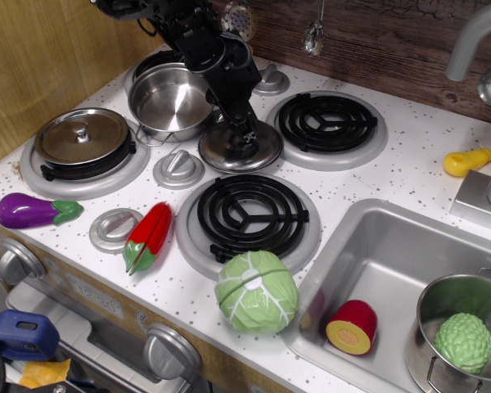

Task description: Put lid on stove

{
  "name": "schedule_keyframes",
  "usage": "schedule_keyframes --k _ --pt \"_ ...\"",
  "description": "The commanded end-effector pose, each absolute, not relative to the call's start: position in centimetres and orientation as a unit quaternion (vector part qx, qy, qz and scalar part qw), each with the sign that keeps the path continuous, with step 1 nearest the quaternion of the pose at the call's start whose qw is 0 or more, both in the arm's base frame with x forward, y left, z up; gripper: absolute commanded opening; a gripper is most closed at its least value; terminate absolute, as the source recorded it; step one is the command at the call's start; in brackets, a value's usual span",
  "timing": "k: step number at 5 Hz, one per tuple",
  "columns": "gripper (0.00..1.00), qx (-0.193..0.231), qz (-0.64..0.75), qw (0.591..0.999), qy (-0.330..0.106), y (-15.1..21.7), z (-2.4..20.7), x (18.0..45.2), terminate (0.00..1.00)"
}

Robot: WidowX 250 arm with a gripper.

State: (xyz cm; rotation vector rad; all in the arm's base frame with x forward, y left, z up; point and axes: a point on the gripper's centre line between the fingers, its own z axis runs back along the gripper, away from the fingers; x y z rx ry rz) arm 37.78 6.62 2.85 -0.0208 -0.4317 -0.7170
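Note:
The shiny domed steel lid (222,152) sits in the middle of the white speckled stove (344,184), between the burners, level and very low; I cannot tell if it touches the surface. My gripper (247,137) comes down from the upper left and is shut on the lid's central knob, which its fingers hide. The bare front burner (247,214) is just in front of the lid. The bare back right burner (327,123) is to its right.
A steel pot (172,100) stands on the back left burner, close to the arm. A duller flat lid (82,137) covers the left burner. Dial discs (178,168), a red pepper (149,236), an eggplant (33,210) and a cabbage (256,291) lie in front. The sink (393,254) is at right.

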Motion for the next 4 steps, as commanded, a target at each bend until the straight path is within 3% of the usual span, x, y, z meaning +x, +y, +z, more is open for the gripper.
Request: schedule_keyframes --k 1,2,4 --pt "0.0 0.068 -0.337 0.91 -0.231 6.1 8.8 38.8 0.0" --pt "0.0 0.084 -0.323 0.91 -0.248 4.9 10.7 39.7 0.0" --pt "0.0 0.062 -0.319 0.896 -0.301 3.3 8.9 42.3 0.0"
